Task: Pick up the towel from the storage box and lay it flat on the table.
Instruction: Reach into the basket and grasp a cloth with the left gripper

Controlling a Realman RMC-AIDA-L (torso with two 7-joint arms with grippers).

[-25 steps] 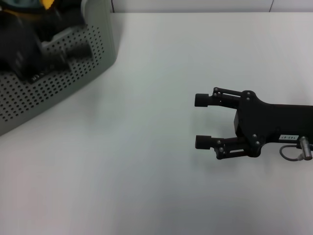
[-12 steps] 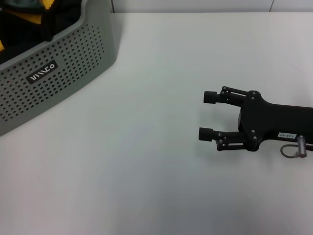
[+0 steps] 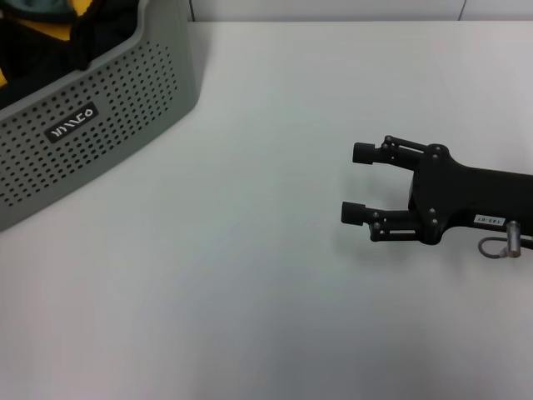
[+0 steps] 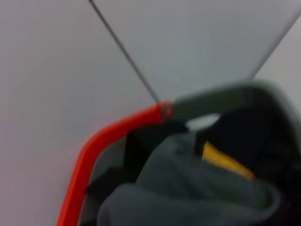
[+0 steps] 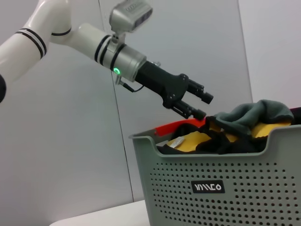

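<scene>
Occupying the far left corner of the surface (image 3: 250, 275), the storage box (image 3: 100, 125) is being shown in the head view as a grey perforated basket with a small black logo plate (image 3: 72, 122) on its near wall. The towel (image 5: 188, 140) is lying inside the box, its yellow cloth being glimpsed among black fabric (image 5: 221, 141), with a teal-grey cloth (image 5: 254, 113) heaped on top; the right wrist view is giving the fullest look at this pile rising above the rim. An orange-red edge (image 5: 176, 127) is being seen on the box's far rim in that same view.

The left gripper (image 5: 201, 106) is being held in the air above the box's far side, just over the heaped cloths and apart from them; its jaws are standing parted and nothing is being held between them. In the head view this gripper is out of frame. The left wrist view is being filled by the teal-grey cloth, a sliver of yellow and the orange-red edge, all at close range.

To the right, well apart from the box, the right gripper (image 3: 355, 185) is hovering low over the bare white surface, pointing toward the left, with its jaws parted and empty. A small white label (image 3: 489, 221) is being shown on its black body, and a grey cable connector (image 3: 510, 237) beside it.
</scene>
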